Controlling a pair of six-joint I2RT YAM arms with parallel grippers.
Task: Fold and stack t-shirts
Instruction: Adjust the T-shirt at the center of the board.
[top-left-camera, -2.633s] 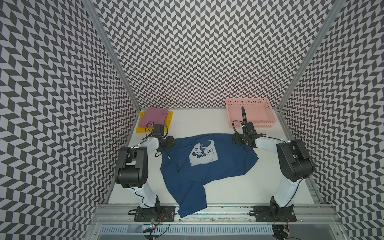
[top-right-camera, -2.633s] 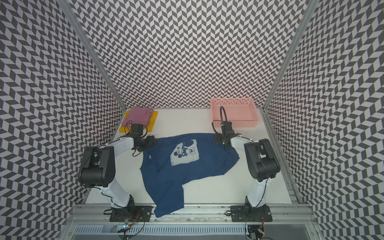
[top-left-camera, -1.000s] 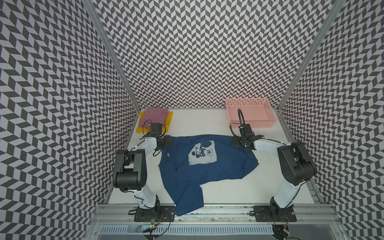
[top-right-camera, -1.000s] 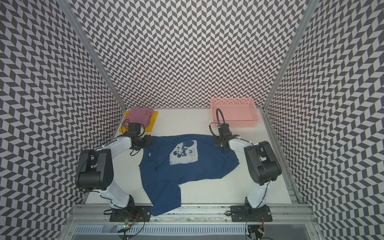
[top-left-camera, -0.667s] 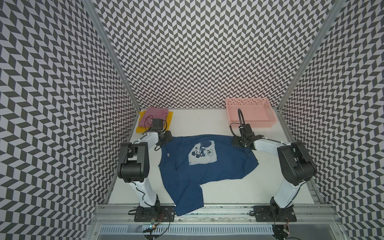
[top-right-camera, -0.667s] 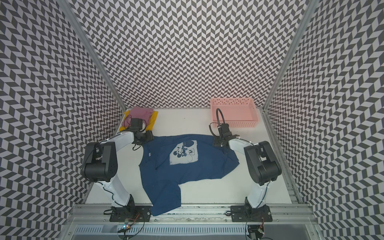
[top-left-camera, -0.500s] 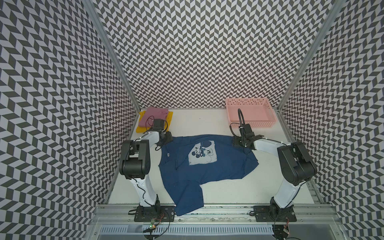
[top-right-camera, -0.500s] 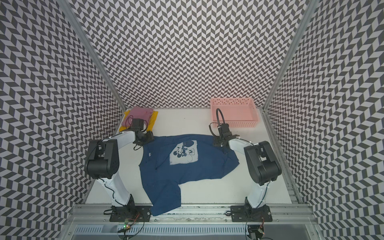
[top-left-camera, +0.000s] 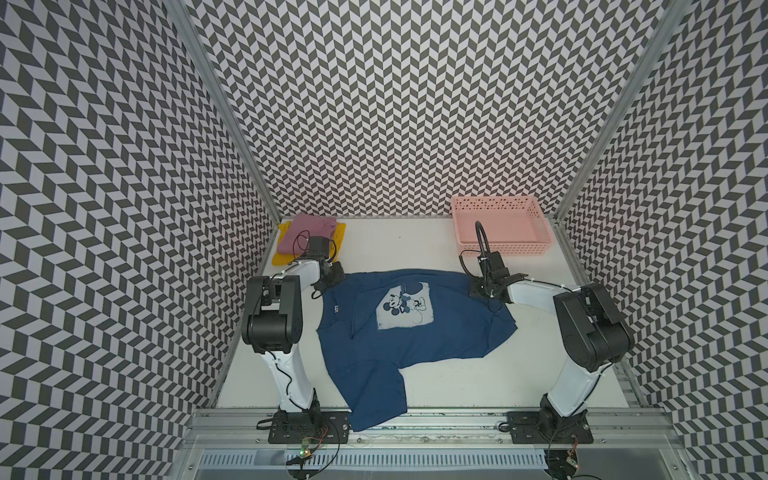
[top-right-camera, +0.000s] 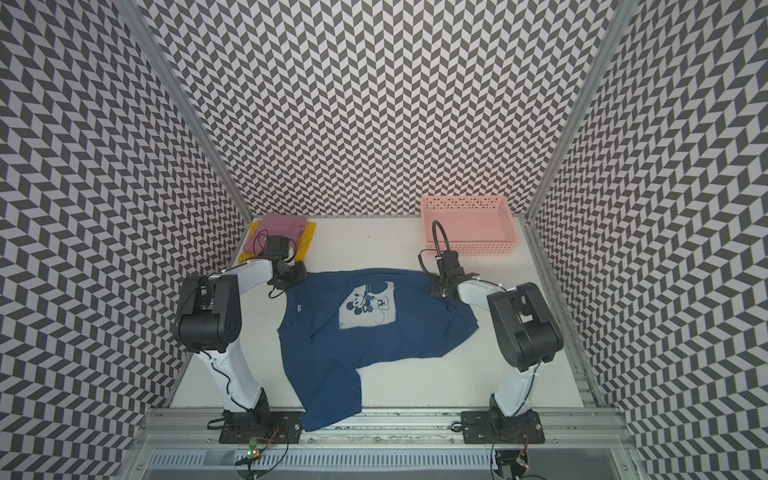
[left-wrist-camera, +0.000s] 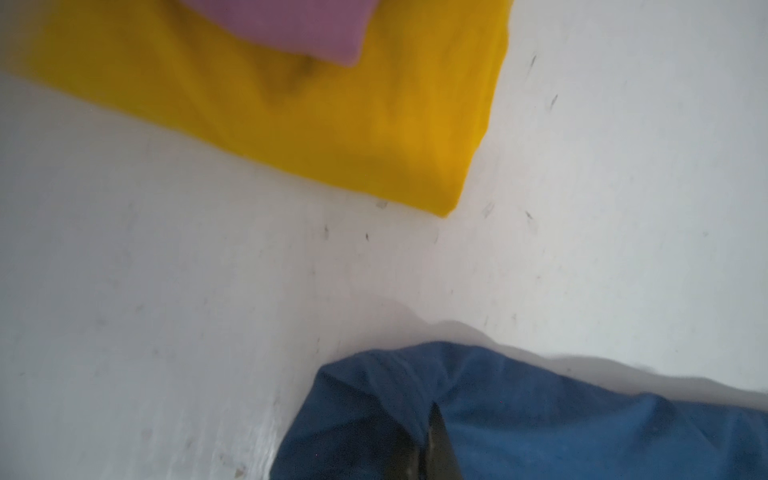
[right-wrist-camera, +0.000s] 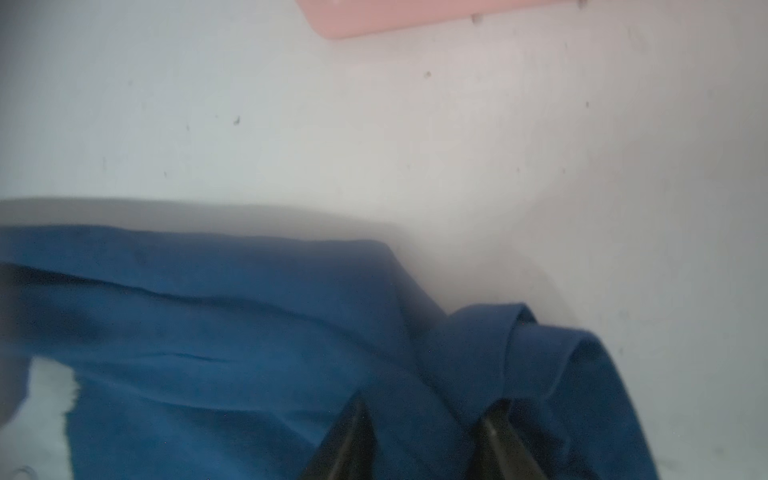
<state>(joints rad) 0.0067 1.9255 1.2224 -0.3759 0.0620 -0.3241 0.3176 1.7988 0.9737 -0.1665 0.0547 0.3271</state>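
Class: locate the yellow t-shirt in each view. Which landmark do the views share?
Top view: yellow t-shirt in the far-left corner of the table, under the mauve-pink t-shirt.
Top view: yellow t-shirt, same far-left corner.
Left wrist: yellow t-shirt beyond the navy t-shirt.
Right wrist: not in it.
Shared landmark: navy t-shirt, in all four.

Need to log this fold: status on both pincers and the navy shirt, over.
Left pincer shut on navy t-shirt, far corner. Right pincer straddling opposite far corner, jaws apart. Shirt spread, print up, unfolded. Nothing in the way.
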